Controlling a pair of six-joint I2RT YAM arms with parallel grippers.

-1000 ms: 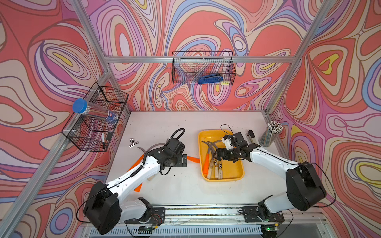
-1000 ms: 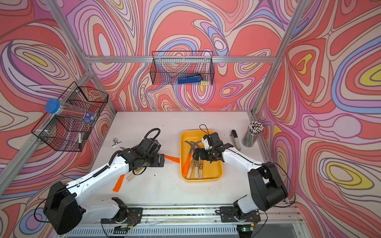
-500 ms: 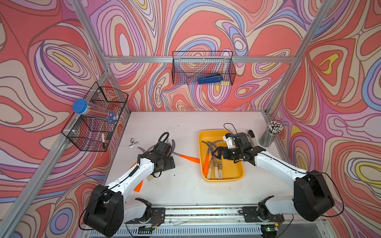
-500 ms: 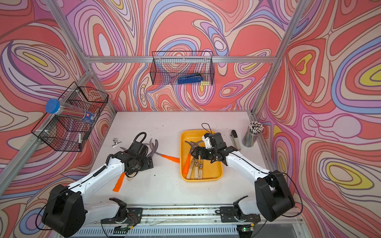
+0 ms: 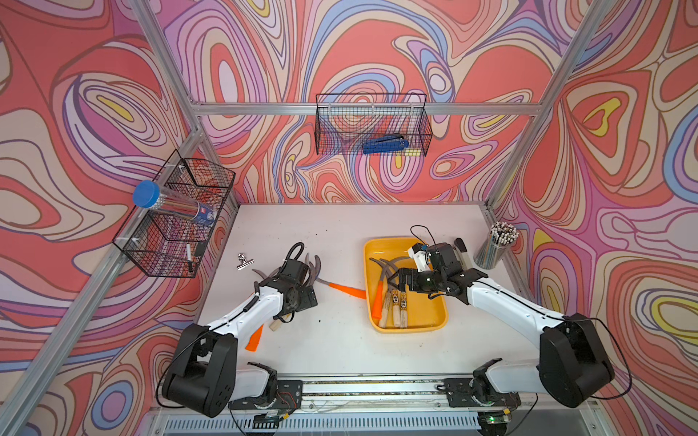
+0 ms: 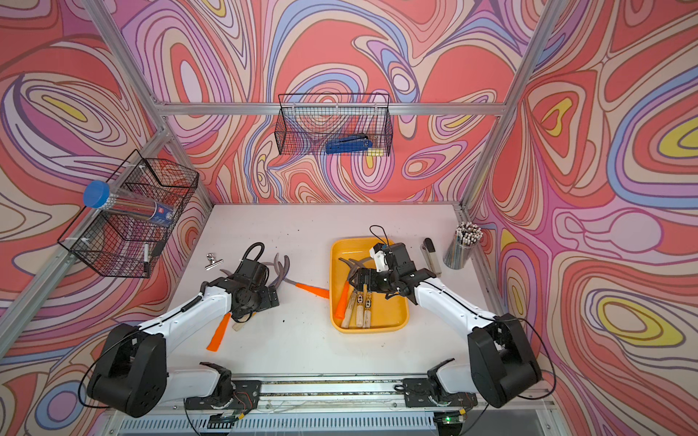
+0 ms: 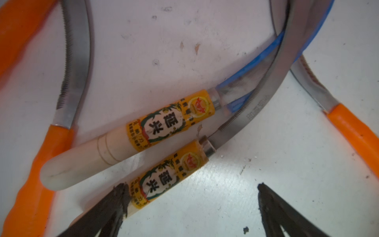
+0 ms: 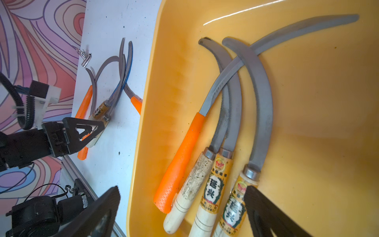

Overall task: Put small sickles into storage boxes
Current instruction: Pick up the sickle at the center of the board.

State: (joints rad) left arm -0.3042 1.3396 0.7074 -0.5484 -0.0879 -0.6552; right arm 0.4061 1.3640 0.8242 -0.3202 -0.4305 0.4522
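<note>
A two-armed robot is sorting small sickles into a yellow plastic tray [image 5: 425, 307] on a white table [image 5: 340, 230], shown in overhead and wrist-camera views.

Four sickles already lie inside the tray, handles side by side and curved grey blades crossing. One is an orange-handled sickle [image 8: 180, 156], and beside it are three wooden-handled sickles [image 8: 215, 184], two with yellow labels. The right gripper [image 8: 181, 187] hovers just over these handles, its jaws spread wide with nothing between them.

Outside the tray, on the side toward the left arm, at least four more sickles lie in a loose pile.
- **Wooden pair:** a labelled wooden-handled pair [image 7: 168, 125] lies parallel.
- **Far orange sickle:** a far orange-handled sickle [image 7: 51, 153] lies beyond the pair from the tray.
- **Near orange sickle:** a near orange-handled sickle [image 5: 347, 290] has its handle end reaching the tray's outer wall.

The left gripper [image 7: 190, 185] hangs low over the wooden pair, jaws apart and empty, with one finger right at the nearer handle.

By this count, roughly half the job appears done. The next pick is probably one of the wooden pair.
</note>
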